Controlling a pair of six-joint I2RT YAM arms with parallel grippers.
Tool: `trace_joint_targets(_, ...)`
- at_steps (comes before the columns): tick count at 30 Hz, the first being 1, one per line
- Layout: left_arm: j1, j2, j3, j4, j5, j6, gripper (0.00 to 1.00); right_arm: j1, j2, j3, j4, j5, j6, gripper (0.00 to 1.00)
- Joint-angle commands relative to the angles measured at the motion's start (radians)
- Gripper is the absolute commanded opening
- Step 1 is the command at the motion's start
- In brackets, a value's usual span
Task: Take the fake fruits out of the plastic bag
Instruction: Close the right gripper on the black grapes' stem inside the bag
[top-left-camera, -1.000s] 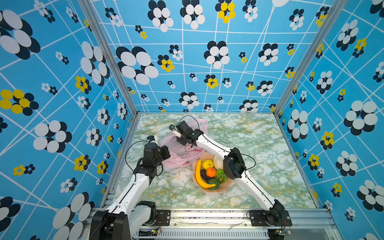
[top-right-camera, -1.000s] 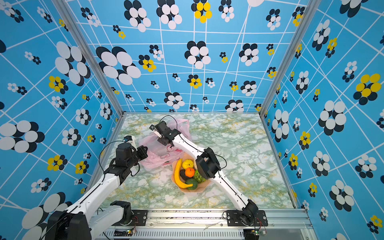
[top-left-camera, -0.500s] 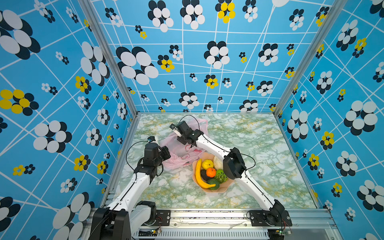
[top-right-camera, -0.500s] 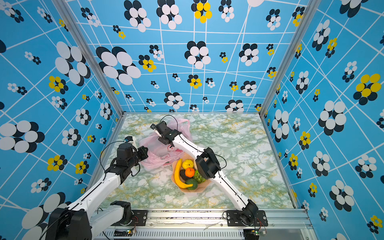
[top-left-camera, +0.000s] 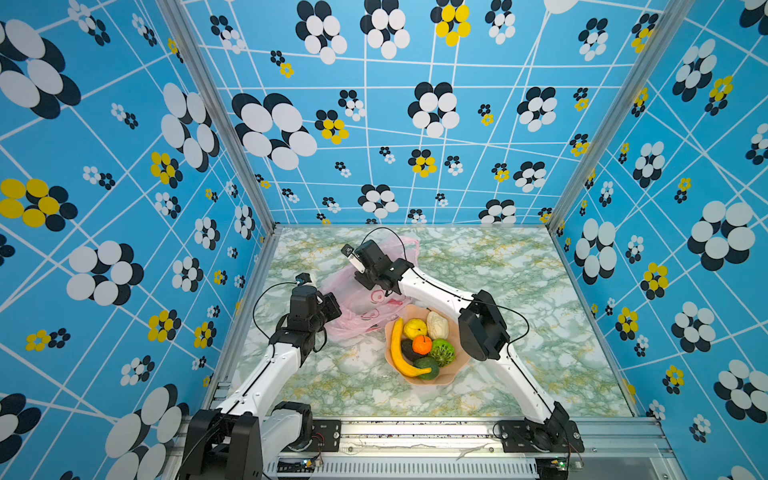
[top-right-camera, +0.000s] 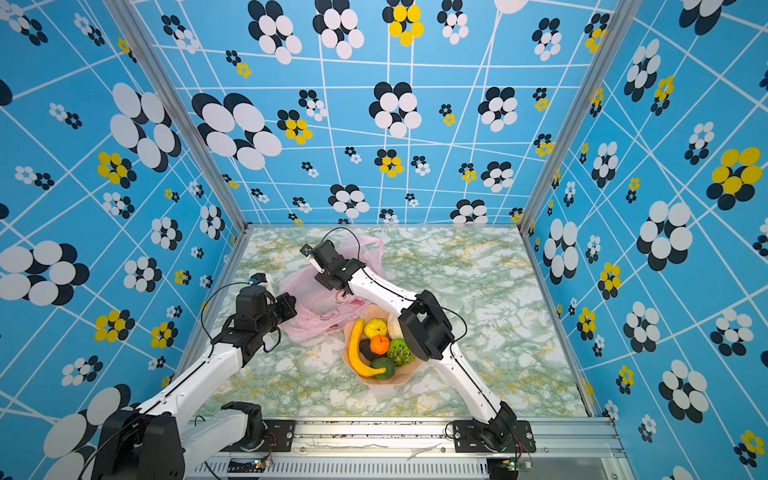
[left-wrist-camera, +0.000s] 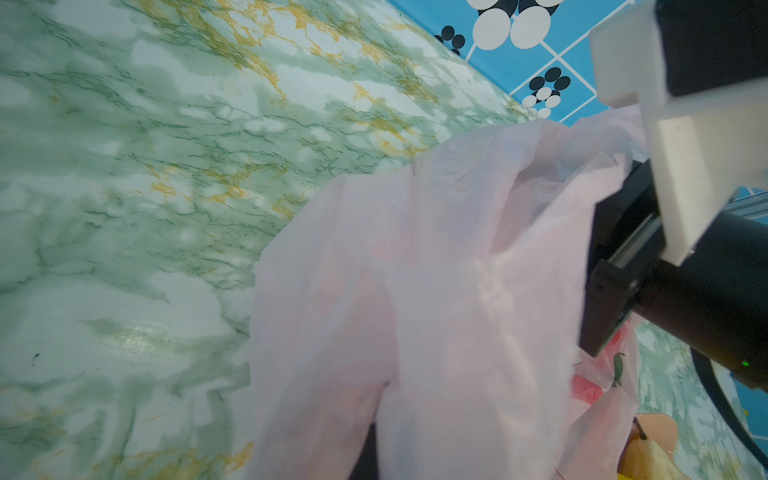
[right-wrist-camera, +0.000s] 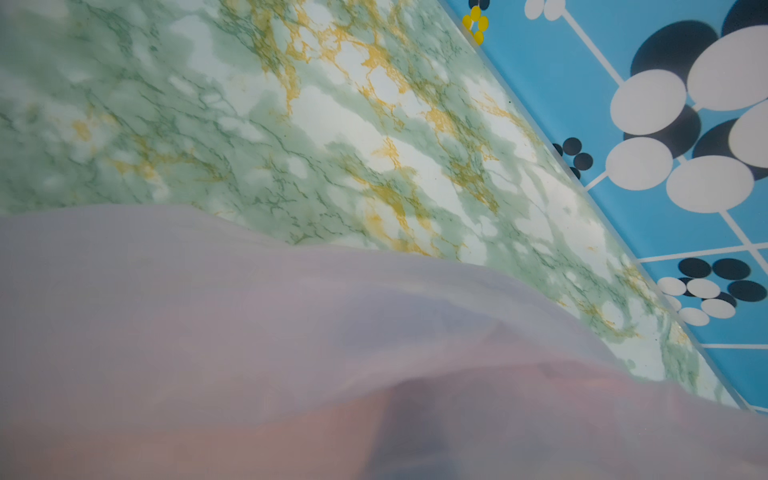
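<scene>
A green-and-gold marbled surface (top-left-camera: 519, 257) sits inside blue flower-patterned walls, and two white robot arms reach in from the near edge.

The plastic bag (top-left-camera: 365, 307), pink and see-through, lies crumpled left of centre on the surface in both top views. It touches the far left rim of a peach bowl (top-left-camera: 451, 376).

The fake fruits (top-left-camera: 422, 344) are piled in the bowl, outside the bag. They are a long yellow banana (top-left-camera: 399, 353) along the left side, a yellow ribbed fruit (top-left-camera: 414, 328), a pale piece (top-left-camera: 437, 325), a small orange (top-right-camera: 379, 344), two green fruits (top-left-camera: 441, 351) and a dark fruit (top-left-camera: 409, 351).

The left end effector (top-left-camera: 332, 305) is closed, pinching the bag's left edge. In the left wrist view, bunched film (left-wrist-camera: 436, 291) rises from it.

The right end effector (top-left-camera: 368, 284) reaches across the middle onto the bag's far side, jaws closed. In the right wrist view, film (right-wrist-camera: 249, 332) covers it, so I cannot tell what it grips.
</scene>
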Motion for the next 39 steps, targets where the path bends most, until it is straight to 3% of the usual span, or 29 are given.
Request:
trace_joint_targets(1, 0.002, 0.010, 0.012, -0.012, -0.021, 0.008, 0.00, 0.017, -0.074, -0.063, 0.061, -0.016, 0.035, 0.00)
trace_joint_targets(16, 0.001, 0.060, 0.020, -0.005, -0.010, 0.000, 0.00, 0.050, -0.306, -0.358, 0.199, 0.003, 0.111, 0.00)
trace_joint_targets(39, -0.012, 0.149, 0.042, 0.014, 0.015, 0.003, 0.00, 0.084, -0.537, -0.497, 0.166, 0.037, 0.203, 0.00)
